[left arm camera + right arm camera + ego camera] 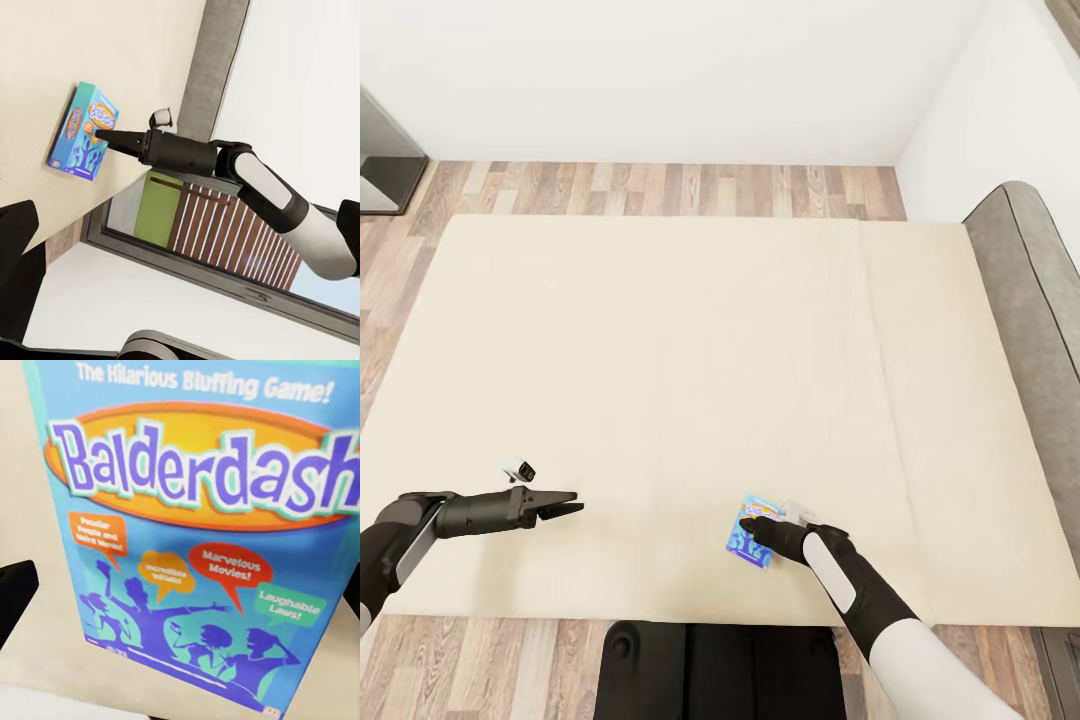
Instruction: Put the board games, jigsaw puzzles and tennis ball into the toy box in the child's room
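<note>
A small blue board game (740,543), printed "Balderdash" (202,472), lies flat on the beige mattress of the bed (690,350), close to its near edge. My right gripper (758,531) is open and hovers right over the box, with one dark finger (15,596) at either side of the lid. In the left wrist view the right gripper's tip (98,134) meets the top of the same box (79,139). My left gripper (567,504) is open and empty above bare mattress, well to the left of the game.
The grey headboard (1028,290) runs along the bed's right side. Wood-plank floor (660,188) lies beyond the bed before a white wall. A dark grey piece of furniture (385,165) stands at the far left. My own base (720,670) is against the bed's near edge.
</note>
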`<state>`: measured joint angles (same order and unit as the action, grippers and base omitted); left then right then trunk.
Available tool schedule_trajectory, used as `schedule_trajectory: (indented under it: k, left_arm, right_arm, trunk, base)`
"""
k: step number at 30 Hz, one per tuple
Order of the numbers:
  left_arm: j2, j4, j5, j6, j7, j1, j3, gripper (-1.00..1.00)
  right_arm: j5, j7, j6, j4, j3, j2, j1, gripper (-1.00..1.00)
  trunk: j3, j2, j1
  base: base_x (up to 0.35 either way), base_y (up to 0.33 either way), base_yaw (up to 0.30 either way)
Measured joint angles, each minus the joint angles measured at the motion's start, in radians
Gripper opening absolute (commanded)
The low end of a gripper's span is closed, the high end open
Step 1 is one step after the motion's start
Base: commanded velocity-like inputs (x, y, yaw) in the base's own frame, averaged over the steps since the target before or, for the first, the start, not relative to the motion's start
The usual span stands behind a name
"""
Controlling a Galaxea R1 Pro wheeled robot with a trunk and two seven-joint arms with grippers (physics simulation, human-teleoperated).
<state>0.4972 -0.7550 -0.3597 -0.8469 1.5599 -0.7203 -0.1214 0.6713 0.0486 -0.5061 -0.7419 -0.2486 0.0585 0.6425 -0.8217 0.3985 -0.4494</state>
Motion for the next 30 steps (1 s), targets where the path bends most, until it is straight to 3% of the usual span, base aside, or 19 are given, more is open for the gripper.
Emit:
schedule_trajectory:
  k: [30]
  left_arm:
    - [0.000,0.000,0.000,0.000,0.000,0.000,0.000,1.00]
  right_arm:
    - [0.000,0.000,0.000,0.000,0.000,0.000,0.000,1.00]
  trunk:
    - [0.000,0.000,0.000]
  base:
    - [0.000,0.025,0.000]
